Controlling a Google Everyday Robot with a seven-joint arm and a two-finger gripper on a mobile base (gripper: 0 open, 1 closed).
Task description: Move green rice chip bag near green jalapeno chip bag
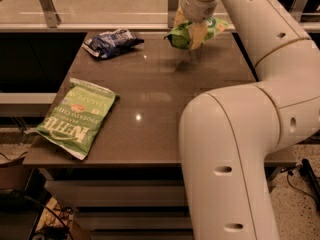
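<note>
The end effector [194, 30], above the far right corner of the tabletop [150, 84], was clamped on the green rice chip bag [176, 35] and covered the bag's middle, so its lettering could not be read. The arm [235, 149] hid part of the tabletop's right side and was cut off at the top and bottom edges. The print on the dark blue bag [111, 41] was too small to read.
</note>
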